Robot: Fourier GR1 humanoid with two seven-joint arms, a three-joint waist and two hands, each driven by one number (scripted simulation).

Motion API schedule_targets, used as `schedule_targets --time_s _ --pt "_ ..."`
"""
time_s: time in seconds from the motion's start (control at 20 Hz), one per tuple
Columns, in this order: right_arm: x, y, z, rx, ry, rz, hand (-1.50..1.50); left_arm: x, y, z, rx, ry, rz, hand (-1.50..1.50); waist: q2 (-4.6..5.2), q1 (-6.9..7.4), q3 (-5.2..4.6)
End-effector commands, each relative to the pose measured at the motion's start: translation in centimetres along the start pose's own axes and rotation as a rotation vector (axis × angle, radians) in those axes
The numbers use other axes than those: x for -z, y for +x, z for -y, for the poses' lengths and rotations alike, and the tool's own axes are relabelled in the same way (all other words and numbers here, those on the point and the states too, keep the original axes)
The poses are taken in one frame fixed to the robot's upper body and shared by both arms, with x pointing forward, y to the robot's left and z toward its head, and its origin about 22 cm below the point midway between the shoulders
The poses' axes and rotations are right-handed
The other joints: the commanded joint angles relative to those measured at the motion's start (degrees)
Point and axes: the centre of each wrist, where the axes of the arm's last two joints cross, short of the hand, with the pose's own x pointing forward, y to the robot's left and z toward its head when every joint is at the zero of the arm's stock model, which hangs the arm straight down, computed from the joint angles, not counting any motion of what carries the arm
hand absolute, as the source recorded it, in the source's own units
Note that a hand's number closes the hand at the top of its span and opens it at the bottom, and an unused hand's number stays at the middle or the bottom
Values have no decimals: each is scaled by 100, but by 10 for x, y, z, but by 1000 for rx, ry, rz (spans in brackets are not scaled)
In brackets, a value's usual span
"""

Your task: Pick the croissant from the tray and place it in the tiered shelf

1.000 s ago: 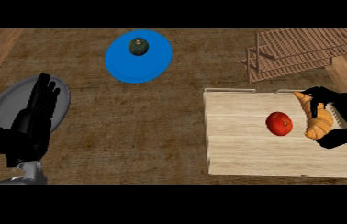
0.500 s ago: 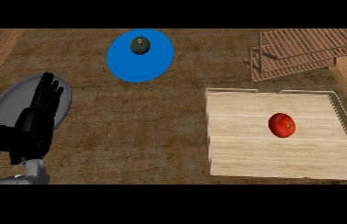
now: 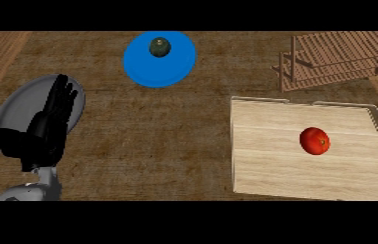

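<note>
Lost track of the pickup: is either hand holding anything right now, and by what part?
Cannot tell. The left hand rests open at the left, holding nothing. The right hand and croissant are out of view.

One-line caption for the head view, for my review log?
Tomato alone on tray, dark fruit on blue plate, shelf behind, left hand resting open.

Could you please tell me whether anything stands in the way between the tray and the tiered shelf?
Nothing visible does: only bare counter lies between the tray and the tiered shelf beyond it. The tomato sits on the tray, short of that gap. Neither the croissant nor the right hand is in view.
</note>
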Motion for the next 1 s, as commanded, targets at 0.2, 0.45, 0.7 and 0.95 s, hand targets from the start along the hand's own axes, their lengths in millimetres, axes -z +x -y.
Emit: schedule_targets --time_s 0.2,0.45,0.7,0.95 --pt "47 -12 -12 56 -74 -45 150 4 22 9 -20 -27 11 0 16 75 5" --pt "71 -28 -11 85 -122 -12 150 0 5 6 -15 -19 12 0 21 79 4" --pt "83 -43 -59 75 -126 1 150 5 10 1 -1 -16 2 0 19 67 4" --pt "117 -27 -64 85 -133 6 150 -2 1 12 -4 -18 16 0 37 126 6"
